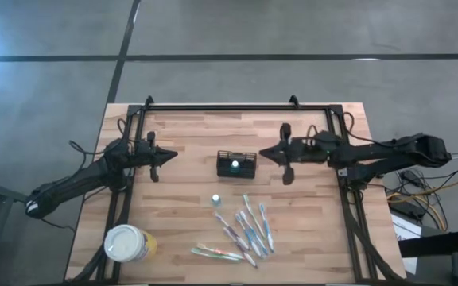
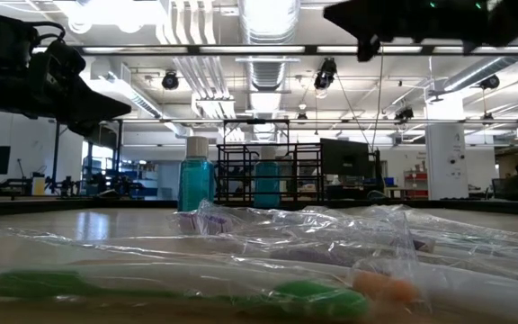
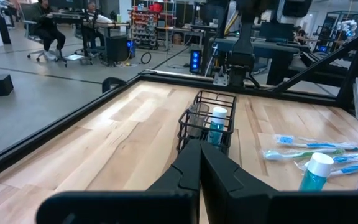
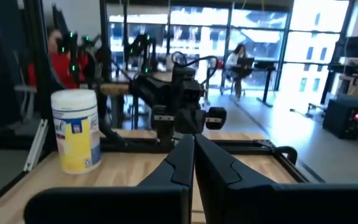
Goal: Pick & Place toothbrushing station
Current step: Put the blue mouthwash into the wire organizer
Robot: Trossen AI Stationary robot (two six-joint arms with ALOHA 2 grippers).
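The toothbrushing station, a small black wire caddy [image 1: 237, 164] [image 3: 207, 118], stands by its base mid-table with a teal white-capped bottle [image 3: 216, 124] upright in it. My left gripper [image 1: 173, 156] [image 3: 201, 163] hovers to the caddy's left, shut, pointing level at it and touching nothing. My right gripper [image 1: 262, 152] [image 4: 193, 152] hangs just right of the caddy, raised above the table, shut with nothing between its fingers, pointing toward the left arm.
A second small teal bottle [image 1: 215, 199] [image 3: 316, 174] stands nearer the front edge. Several plastic-wrapped toothbrushes [image 1: 245, 230] [image 2: 268, 261] lie front centre. A tub of wipes with a white lid [image 1: 126, 244] [image 4: 76, 130] stands front left. A black frame [image 1: 237, 107] borders the table.
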